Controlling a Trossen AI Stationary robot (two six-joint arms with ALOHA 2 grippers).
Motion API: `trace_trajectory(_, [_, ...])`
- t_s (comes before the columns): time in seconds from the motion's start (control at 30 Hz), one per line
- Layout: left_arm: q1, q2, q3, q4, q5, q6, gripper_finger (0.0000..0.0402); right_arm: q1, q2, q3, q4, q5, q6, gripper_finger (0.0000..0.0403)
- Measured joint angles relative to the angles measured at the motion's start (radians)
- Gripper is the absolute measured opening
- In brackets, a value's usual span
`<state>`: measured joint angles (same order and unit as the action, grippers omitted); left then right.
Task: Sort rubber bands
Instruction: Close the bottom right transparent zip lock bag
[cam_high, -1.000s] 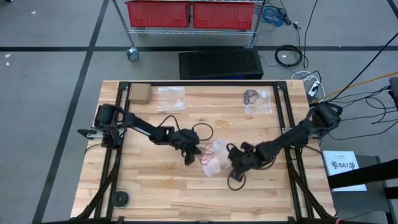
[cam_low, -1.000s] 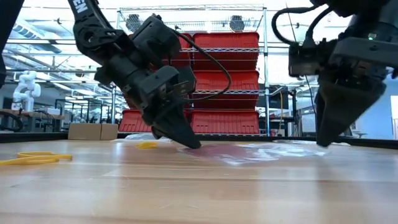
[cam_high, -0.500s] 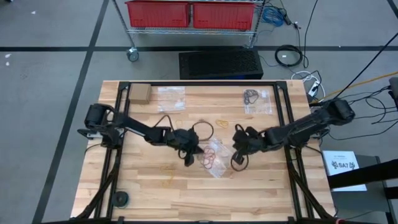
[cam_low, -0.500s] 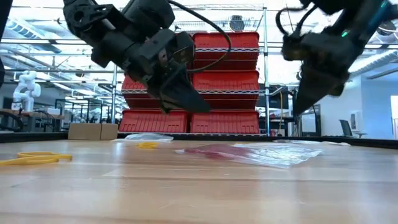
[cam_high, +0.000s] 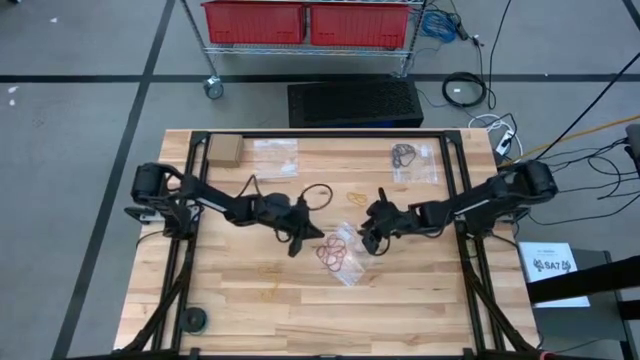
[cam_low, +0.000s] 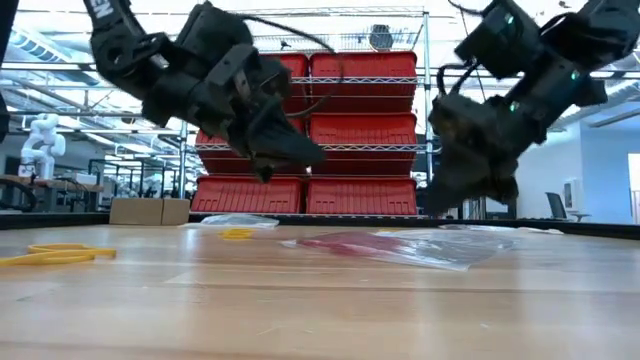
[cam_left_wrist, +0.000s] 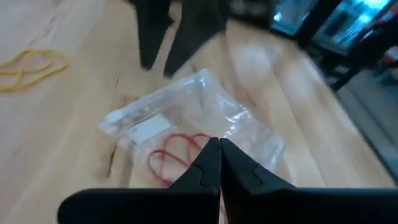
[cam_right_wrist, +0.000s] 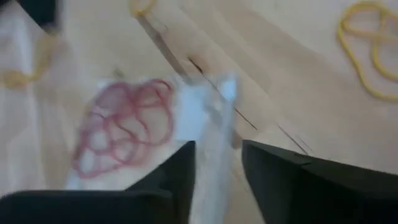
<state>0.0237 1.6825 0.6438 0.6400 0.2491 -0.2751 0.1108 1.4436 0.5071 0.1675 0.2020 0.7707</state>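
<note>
I see the red rubber bands (cam_high: 337, 252) in a clear bag (cam_high: 345, 262) on the table (cam_high: 420, 310), between my grippers. Left gripper (cam_high: 293, 247) hovers pressed together beside them; right gripper (cam_high: 367, 243), fingers spread, hangs above the bag's edge.

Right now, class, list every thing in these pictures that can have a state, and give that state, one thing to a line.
left gripper: shut, empty, raised above the table.
right gripper: open, empty, over the bag's edge.
clear bag: flat on the table, red rubber bands inside.
yellow rubber bands: loose on the wood.
far bag with dark bands: lying flat.
far clear bag: lying flat.
cardboard box: closed.
</note>
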Motion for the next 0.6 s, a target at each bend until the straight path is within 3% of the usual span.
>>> trace_trajectory(0.17, [0.031, -0.005, -0.095, 0.157, 0.031, -0.065, 0.0002, 0.0, 0.098, -0.001, 0.025, -0.001, 0.038, 0.0181])
trace_trajectory(0.3, [0.043, -0.004, -0.115, 0.161, 0.033, -0.085, 0.0002, 0.002, 0.157, 0.0, 0.135, -0.018, 0.045, 0.0197])
trace_trajectory(0.43, [0.057, -0.004, -0.116, 0.18, 0.033, -0.085, 0.0002, 0.002, 0.208, 0.026, 0.144, -0.001, 0.052, 0.0168])
trace_trajectory(0.6, [0.108, -0.014, -0.119, 0.258, 0.034, -0.104, 0.0002, 0.001, 0.262, 0.083, 0.108, 0.008, 0.031, 0.0081])
